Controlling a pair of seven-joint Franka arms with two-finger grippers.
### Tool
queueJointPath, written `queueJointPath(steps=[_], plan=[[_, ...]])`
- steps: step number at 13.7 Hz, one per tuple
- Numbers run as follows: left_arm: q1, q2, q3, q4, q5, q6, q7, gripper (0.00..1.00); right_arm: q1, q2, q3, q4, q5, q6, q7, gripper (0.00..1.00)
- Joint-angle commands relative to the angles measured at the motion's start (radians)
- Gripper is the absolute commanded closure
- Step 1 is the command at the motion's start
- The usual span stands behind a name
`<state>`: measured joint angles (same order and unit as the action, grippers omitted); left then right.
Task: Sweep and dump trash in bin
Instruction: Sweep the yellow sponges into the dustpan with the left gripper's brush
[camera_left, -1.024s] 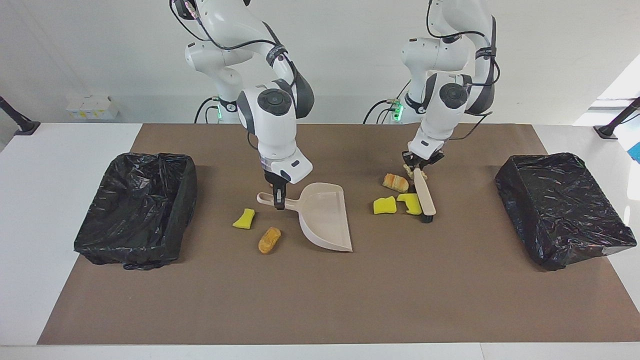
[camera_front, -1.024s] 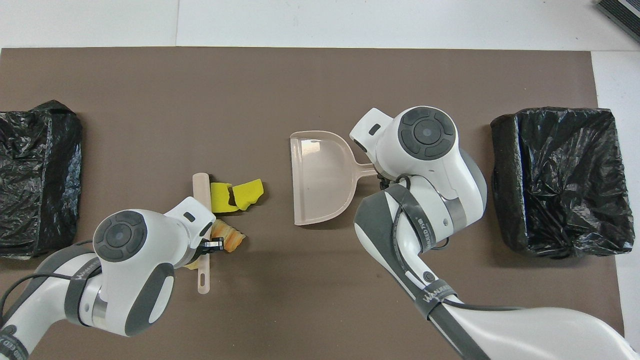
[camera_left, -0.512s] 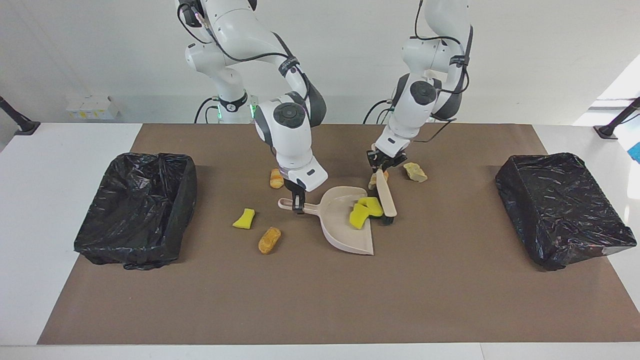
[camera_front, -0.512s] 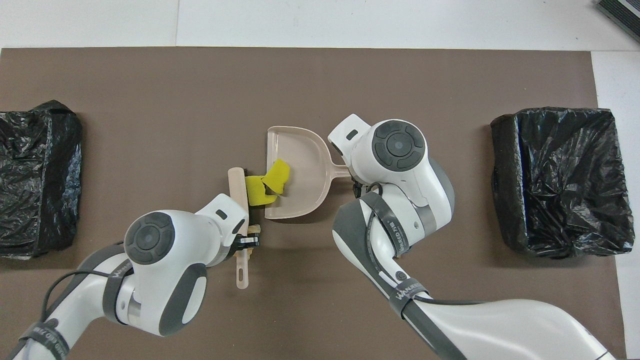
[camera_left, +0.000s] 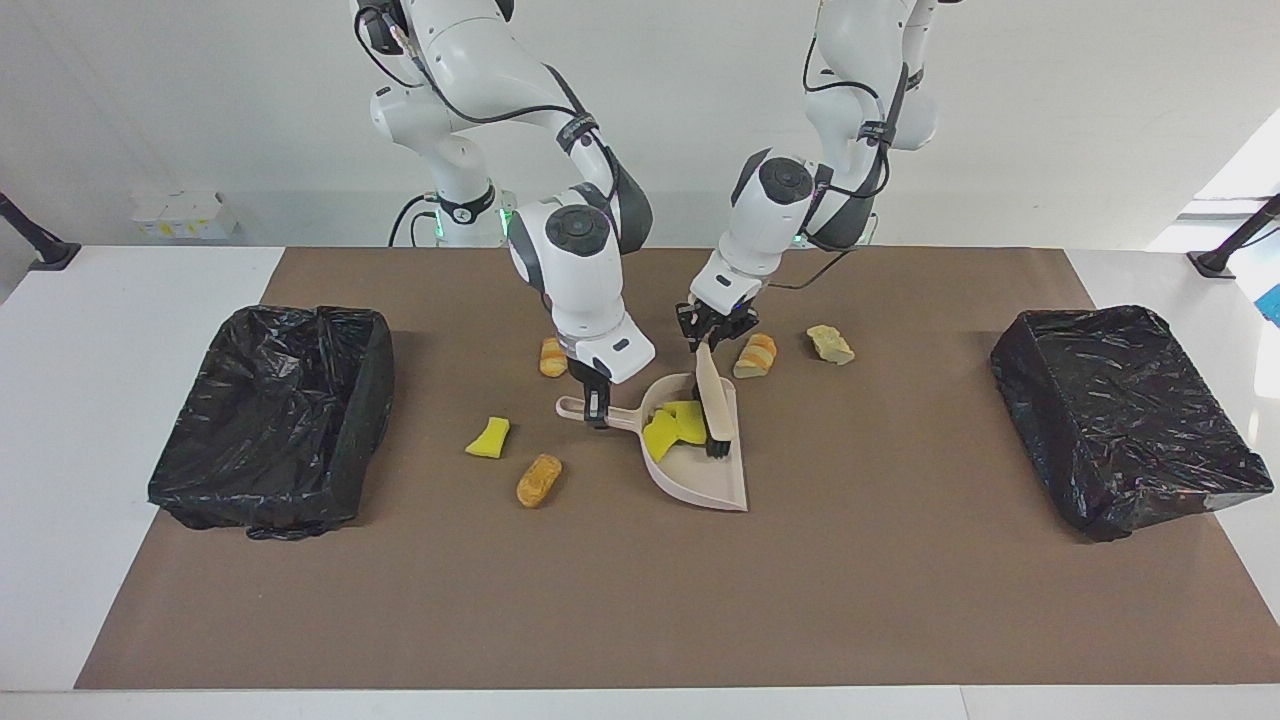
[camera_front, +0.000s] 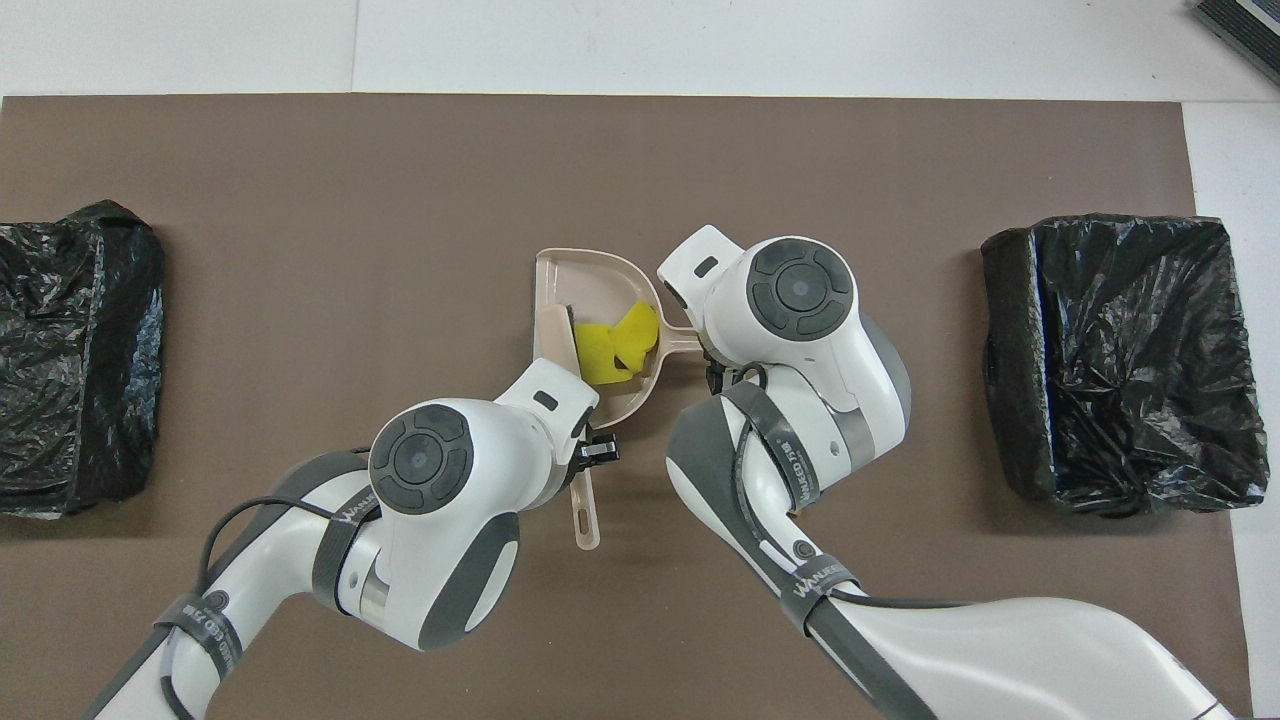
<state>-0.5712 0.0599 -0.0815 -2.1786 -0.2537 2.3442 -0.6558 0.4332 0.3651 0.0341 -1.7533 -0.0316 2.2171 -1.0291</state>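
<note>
My right gripper (camera_left: 597, 402) is shut on the handle of the beige dustpan (camera_left: 705, 478), which rests on the brown mat. My left gripper (camera_left: 713, 336) is shut on the handle of a beige brush (camera_left: 712, 395). The brush's dark bristle end sits inside the pan. Two bright yellow scraps of trash (camera_left: 673, 425) lie in the dustpan (camera_front: 590, 278), and the overhead view shows these yellow scraps (camera_front: 615, 345) next to the brush. Loose trash lies around: a bread piece (camera_left: 755, 355), a pale chunk (camera_left: 830, 344), a bread piece (camera_left: 551, 356), a yellow chunk (camera_left: 488, 438) and a bread piece (camera_left: 539, 480).
A bin lined with a black bag (camera_left: 270, 415) stands at the right arm's end of the table. A second black-lined bin (camera_left: 1125, 415) stands at the left arm's end. Both arms crowd the middle of the mat (camera_front: 300, 200) in the overhead view.
The right gripper slid the dustpan toward the left arm's end. The left gripper swept the brush toward it, pushing two yellow scraps into the pan; a bread piece stayed on the mat.
</note>
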Motion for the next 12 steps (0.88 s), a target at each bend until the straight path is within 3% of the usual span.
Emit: queueJointPath(steps=[1,4,8,10,12], plan=[[0.008,-0.066,0.020,0.010,0.014,-0.126,-0.103,1.00,-0.013,0.008,0.009,0.009,0.012,0.010,-0.015,1.00],[0.053,-0.112,0.020,0.005,0.092,-0.235,-0.241,1.00,-0.027,-0.005,0.007,0.009,0.012,-0.007,-0.074,1.00],[0.149,-0.167,0.019,-0.021,0.169,-0.408,-0.263,1.00,-0.028,-0.023,0.007,0.009,0.003,-0.042,-0.117,1.00],[0.166,-0.215,0.019,-0.087,0.183,-0.439,-0.269,1.00,-0.031,-0.054,0.007,0.005,-0.004,-0.106,-0.181,1.00],[0.169,-0.311,0.017,-0.214,0.188,-0.450,-0.379,1.00,-0.042,-0.074,0.007,0.000,-0.004,-0.151,-0.218,1.00]])
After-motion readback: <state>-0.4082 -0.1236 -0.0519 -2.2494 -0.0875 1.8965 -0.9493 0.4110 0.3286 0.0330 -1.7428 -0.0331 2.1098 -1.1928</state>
